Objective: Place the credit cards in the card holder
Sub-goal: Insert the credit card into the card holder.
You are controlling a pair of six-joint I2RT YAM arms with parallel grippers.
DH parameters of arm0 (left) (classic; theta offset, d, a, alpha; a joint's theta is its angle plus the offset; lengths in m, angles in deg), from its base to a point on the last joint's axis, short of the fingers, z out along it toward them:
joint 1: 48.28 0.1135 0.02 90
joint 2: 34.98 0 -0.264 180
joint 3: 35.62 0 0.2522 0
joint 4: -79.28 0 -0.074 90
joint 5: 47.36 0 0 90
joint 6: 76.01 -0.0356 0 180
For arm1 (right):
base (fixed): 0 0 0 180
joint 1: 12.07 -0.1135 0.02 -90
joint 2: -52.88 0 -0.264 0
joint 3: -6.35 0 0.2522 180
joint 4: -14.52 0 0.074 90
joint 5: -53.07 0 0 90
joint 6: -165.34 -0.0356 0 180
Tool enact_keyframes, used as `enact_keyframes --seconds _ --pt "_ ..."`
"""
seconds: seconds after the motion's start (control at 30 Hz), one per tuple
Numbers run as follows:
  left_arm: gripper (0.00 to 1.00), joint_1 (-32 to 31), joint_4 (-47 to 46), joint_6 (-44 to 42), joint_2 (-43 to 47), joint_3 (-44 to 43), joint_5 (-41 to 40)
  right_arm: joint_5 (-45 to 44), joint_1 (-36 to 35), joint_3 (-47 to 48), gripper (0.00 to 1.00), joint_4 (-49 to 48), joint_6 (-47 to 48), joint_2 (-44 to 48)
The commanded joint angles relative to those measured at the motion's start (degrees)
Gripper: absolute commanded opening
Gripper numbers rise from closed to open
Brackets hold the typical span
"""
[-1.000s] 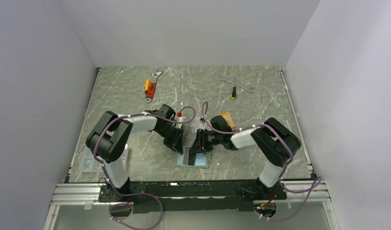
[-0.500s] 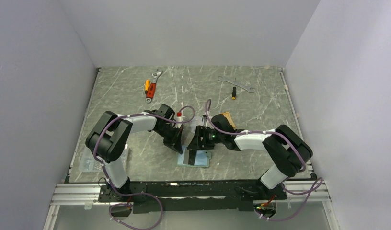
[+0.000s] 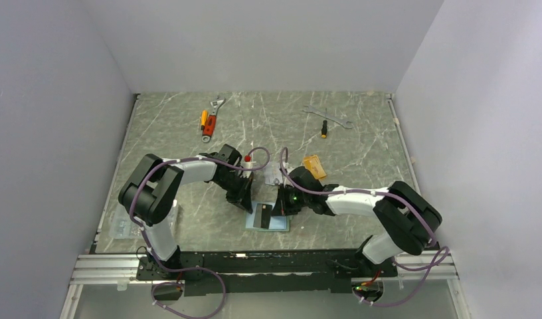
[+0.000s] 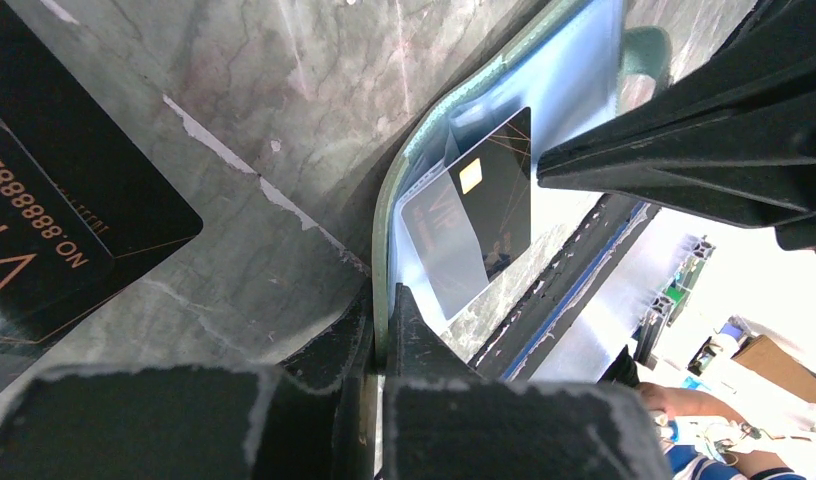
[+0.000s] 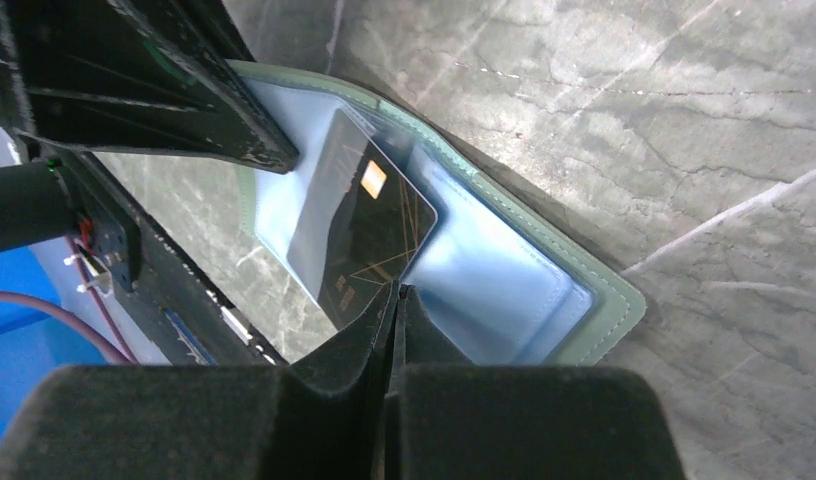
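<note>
Here, black card (image 4: 489, 185) — "VIP", in card holder (image 4: 584, 80).

Left arm (image 3: 188, 169): base at near edge of table (image 3: 268, 119), left side. Elbow raised, forearm reaching right and inward toward near-centre, wrist pitched down. Left gripper (image 3: 245, 199) sits low at the surface, jaws closed, pinching the green rim of the card holder (image 4: 574, 90) between the fingertips (image 4: 424, 335).

Right arm (image 3: 361, 196): base at near edge, right side. Elbow out toward the right edge, forearm stretched low and leftward, wrist roughly level. Right gripper (image 3: 279, 203) faces the left one, just beside it. Jaws fully closed, fingers pressed together, tips at the edge of the black card (image 5: 359, 235). Grip on it unclear.
</note>
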Motion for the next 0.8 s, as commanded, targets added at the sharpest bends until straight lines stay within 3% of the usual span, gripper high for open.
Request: enact_keyframes --seconds 0.0,0.33,0.77 --pt "0.06 0.25 0.04 -0.59 1.66 -0.02 -0.94 -1.51 -0.60 1.19 0.00 0.79 1.51 -1.53" --pt "0.26 0.36 -0.01 -0.51 1.21 -0.20 -0.69 -1.33 -1.65 1.57 0.00 -0.66 1.80 -4.02" --pt "0.28 0.41 0.63 -0.63 0.86 -0.76 0.19 -1.70 -3.37 5.88 0.00 -1.28 2.72 -7.15"
